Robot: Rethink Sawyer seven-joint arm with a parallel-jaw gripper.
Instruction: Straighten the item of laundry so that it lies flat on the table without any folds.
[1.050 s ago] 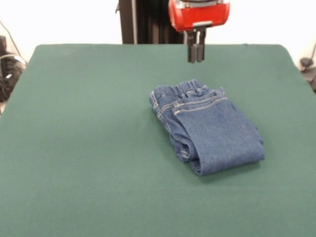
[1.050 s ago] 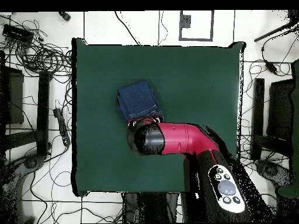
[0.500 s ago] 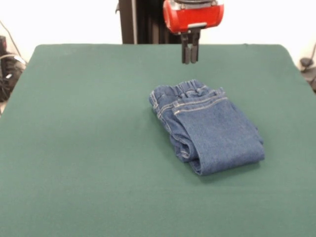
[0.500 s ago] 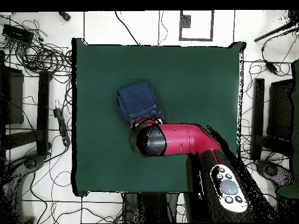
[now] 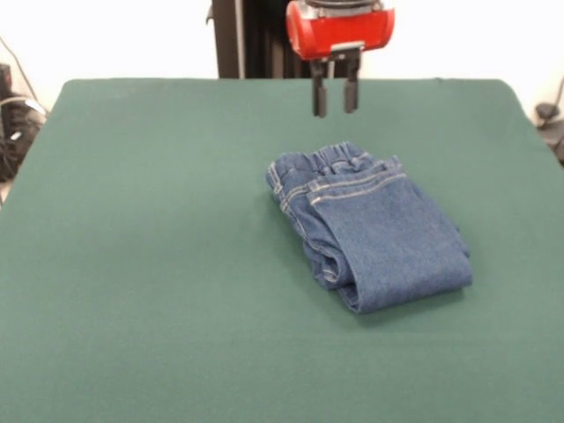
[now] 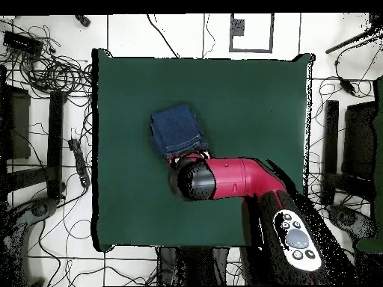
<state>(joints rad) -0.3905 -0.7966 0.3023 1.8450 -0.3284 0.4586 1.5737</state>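
The small folded blue denim jeans [image 5: 366,227] look soft, limp and thick on the dark green felt surface [image 5: 150,264]. The red arm's tool [image 5: 335,97], jaws parted and empty, hangs at their 12 o'clock (front view). Best hold, I judge: the top layer's loose edge.

I'm looking at a robotics lab here, no question: a big rectangular table topped in dark green felt-like cloth [image 6: 254,105] sits on a pale tiled floor [image 6: 176,34], black cables lie in loose tangles [image 6: 52,71] along the sides, dark equipment stands [image 6: 54,142] flank it, and the red-and-black robot arm [image 6: 239,179] reaches over.
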